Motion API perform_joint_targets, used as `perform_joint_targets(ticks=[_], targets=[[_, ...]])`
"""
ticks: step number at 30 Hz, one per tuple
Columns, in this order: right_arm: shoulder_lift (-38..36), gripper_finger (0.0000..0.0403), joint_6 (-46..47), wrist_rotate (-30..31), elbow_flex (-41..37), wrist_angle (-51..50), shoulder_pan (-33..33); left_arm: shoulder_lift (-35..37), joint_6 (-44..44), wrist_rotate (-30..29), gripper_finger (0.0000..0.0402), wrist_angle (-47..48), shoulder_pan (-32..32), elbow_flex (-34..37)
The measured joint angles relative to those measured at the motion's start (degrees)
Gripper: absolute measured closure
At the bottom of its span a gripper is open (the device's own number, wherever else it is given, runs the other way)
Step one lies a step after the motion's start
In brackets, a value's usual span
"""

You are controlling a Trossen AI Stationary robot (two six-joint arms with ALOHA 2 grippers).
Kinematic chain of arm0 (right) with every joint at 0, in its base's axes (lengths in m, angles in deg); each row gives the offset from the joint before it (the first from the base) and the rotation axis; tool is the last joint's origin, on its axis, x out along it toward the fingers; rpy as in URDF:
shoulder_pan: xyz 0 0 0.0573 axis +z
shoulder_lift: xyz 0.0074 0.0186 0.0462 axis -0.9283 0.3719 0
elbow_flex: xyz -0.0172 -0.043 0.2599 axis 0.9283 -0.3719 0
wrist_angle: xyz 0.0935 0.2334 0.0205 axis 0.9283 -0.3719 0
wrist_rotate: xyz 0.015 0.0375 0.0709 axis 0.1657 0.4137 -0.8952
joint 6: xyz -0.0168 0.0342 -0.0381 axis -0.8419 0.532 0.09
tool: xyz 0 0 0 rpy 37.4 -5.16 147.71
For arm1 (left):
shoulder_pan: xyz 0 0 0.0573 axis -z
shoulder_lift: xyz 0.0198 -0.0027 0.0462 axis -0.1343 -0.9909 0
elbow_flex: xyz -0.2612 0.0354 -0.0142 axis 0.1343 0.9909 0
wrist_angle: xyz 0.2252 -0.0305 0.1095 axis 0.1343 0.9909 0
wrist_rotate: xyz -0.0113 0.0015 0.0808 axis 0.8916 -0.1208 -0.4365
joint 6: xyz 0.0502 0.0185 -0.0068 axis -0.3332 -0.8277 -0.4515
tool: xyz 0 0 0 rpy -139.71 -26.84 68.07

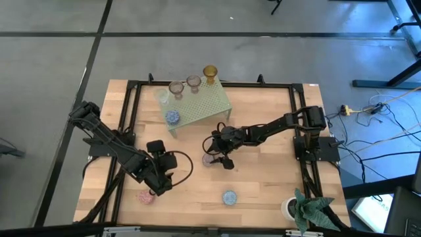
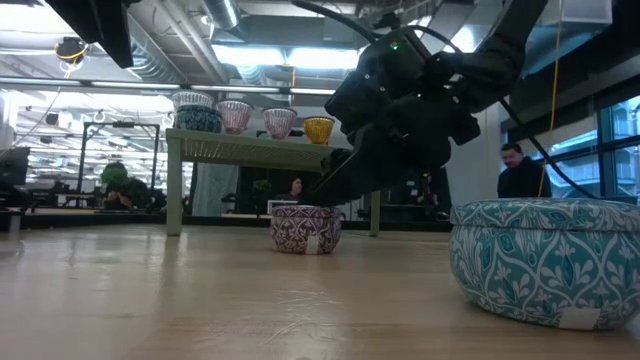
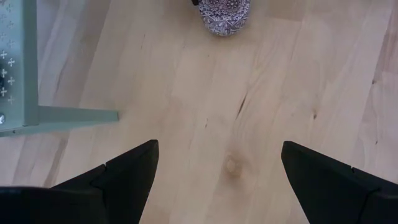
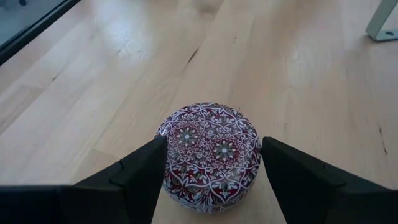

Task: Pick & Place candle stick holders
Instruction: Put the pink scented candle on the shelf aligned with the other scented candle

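Right hand [image 4: 211,163] astride half-hidden mauve holder [image 4: 210,152]

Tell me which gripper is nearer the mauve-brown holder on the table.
Right. The right gripper straddles the mauve-brown holder, fingers open on either side. The left gripper sits open, well off toward the table's front-left.

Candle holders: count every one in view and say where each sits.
8: five on the green rack, blue, clear, mauve, pink, amber; on the table, pink, blue, maroon between the right gripper's fingers.
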Motion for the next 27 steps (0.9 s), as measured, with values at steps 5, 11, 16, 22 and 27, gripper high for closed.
perform_joint_targets(ticks=[5, 11, 16, 22, 27], targets=[[0.00, 0.0139, -0.02, 0.03, -0.02, 0.27, 0.00, 0.02, 7.55, 7.22, 0.0064, 0.02, 0.00, 0.00], [0.02, 0.0139, -0.21, 0.04, 0.66, 1.42, -0.02, -0.47, 20.04, 19.88, 0.0064, 0.04, 1.98, 0.00], [0.02, 0.0139, -0.15, 0.02, 1.75, 1.01, -0.02, -3.51, 27.03, 22.38, 0.0064, 0.01, 6.46, -0.01], [0.02, 0.0139, -0.15, -0.83, 1.92, 1.11, -0.02, -9.01, 36.42, 27.16, 0.0064, -0.02, 11.68, -0.01], [0.02, 0.0139, -1.54, -0.86, 1.92, 1.25, -0.02, -12.74, 39.74, 33.00, 0.0063, 0.02, 13.74, 0.00]])
